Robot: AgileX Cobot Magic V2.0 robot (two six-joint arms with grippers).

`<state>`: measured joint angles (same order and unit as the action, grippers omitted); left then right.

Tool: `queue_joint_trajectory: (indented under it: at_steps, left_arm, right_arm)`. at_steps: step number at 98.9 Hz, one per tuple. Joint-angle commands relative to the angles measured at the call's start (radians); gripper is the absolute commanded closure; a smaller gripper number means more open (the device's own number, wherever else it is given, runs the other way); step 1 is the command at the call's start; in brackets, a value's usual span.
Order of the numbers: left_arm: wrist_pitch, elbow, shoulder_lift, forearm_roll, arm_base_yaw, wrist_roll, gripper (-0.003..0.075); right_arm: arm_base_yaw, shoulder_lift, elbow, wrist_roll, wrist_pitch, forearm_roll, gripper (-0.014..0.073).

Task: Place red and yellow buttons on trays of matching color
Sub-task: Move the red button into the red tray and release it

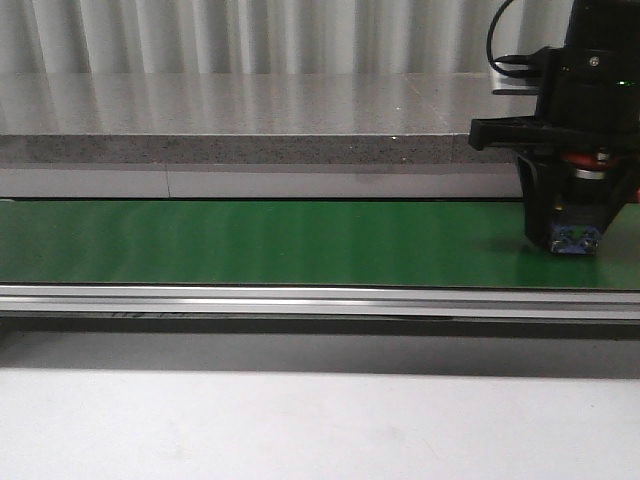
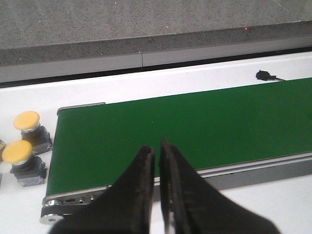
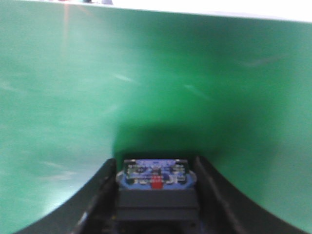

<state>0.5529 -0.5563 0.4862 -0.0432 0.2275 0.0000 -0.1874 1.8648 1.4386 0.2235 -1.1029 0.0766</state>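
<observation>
My right gripper (image 1: 572, 228) is shut on a button with a dark body and a blue underside (image 1: 575, 241), and holds it low over the green belt (image 1: 260, 245) at the right. A bit of red shows higher up between the fingers. In the right wrist view the button (image 3: 155, 176) sits between the two fingers. My left gripper (image 2: 158, 151) is shut and empty over the near edge of the belt's left end (image 2: 146, 131). Two yellow buttons (image 2: 27, 122) (image 2: 17, 152) stand on the white table left of the belt. No tray is in view.
A grey stone ledge (image 1: 250, 110) runs behind the belt. The belt's metal side rail (image 1: 300, 298) runs along its front, with white table (image 1: 300, 420) before it. A small black sensor (image 2: 264, 75) lies behind the belt.
</observation>
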Motion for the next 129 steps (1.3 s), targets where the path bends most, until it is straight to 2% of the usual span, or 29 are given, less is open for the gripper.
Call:
queue_joint_trajectory:
  at_steps: [1,12,28,44,71,105,129]
  left_arm:
    - [-0.078,-0.030,0.002,-0.009,0.007,-0.013,0.0726]
    - [-0.078,-0.030,0.002,-0.009,0.007,-0.013,0.0726]
    - [-0.078,-0.030,0.002,-0.009,0.007,-0.013,0.0726]
    - [-0.078,-0.030,0.002,-0.009,0.007,-0.013,0.0726]
    - [-0.078,-0.030,0.002,-0.009,0.007,-0.013,0.0726]
    - [-0.078,-0.030,0.002,-0.009,0.007,-0.013,0.0726]
    - [-0.078,-0.030,0.002,-0.009,0.007,-0.013,0.0726]
  right_arm:
    - [0.018,-0.081,0.028,0.001,0.001,0.001,0.0484]
    - [0.069,-0.126,0.034,0.001,0.001,-0.015,0.0484]
    - [0.194,-0.156,0.081,-0.005,-0.044,-0.071,0.0484]
    - [0.313,-0.152,0.109,-0.086,-0.063,-0.141,0.0484]
    - [0.483,-0.118,0.108,-0.218,-0.054,-0.144,0.0484]
    - [0.585,-0.043,0.120,-0.231,0.026,-0.144,0.0484]
    - [0.605,0.092,0.242,-0.231,0.021,-0.142,0.0484]
